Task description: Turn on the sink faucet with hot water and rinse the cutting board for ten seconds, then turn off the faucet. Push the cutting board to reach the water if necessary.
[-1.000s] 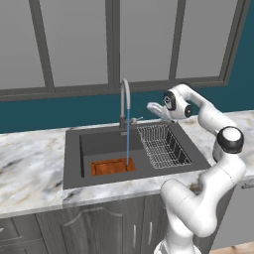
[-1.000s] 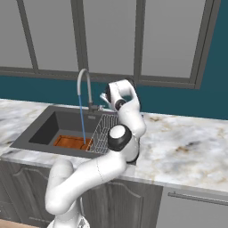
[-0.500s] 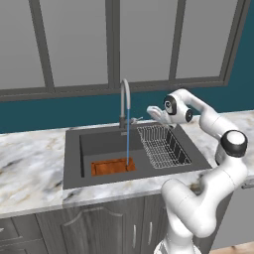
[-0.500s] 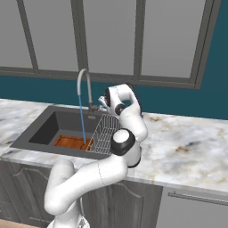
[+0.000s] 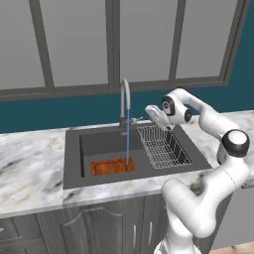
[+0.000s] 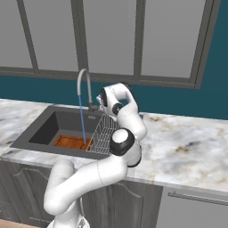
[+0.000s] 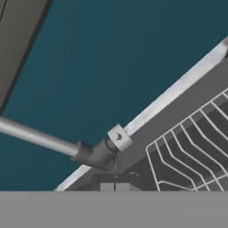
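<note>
The sink faucet (image 5: 123,97) stands behind the sink (image 5: 72,149), and water (image 5: 128,141) runs in a thin blue stream from its spout. The stream lands on the right end of the orange-brown cutting board (image 5: 112,166), which lies flat on the basin floor. My gripper (image 5: 149,110) is shut and empty. It hovers just right of the faucet, slightly above its small side lever (image 5: 137,119). In the hand view the lever (image 7: 116,137) and the dark faucet base (image 7: 97,156) sit right above my gripper (image 7: 116,182). From the right base view the water (image 6: 82,120) falls onto the board (image 6: 71,141) left of my gripper (image 6: 99,105).
A silver wire dish rack (image 5: 163,145) fills the right part of the sink, directly below my hand. Marble counter (image 5: 30,168) runs on both sides. A teal wall (image 5: 59,111) and windows rise close behind the faucet.
My hand has drifted a little left and down, closer to the faucet's lever. The water keeps running onto the board, which has not moved.
</note>
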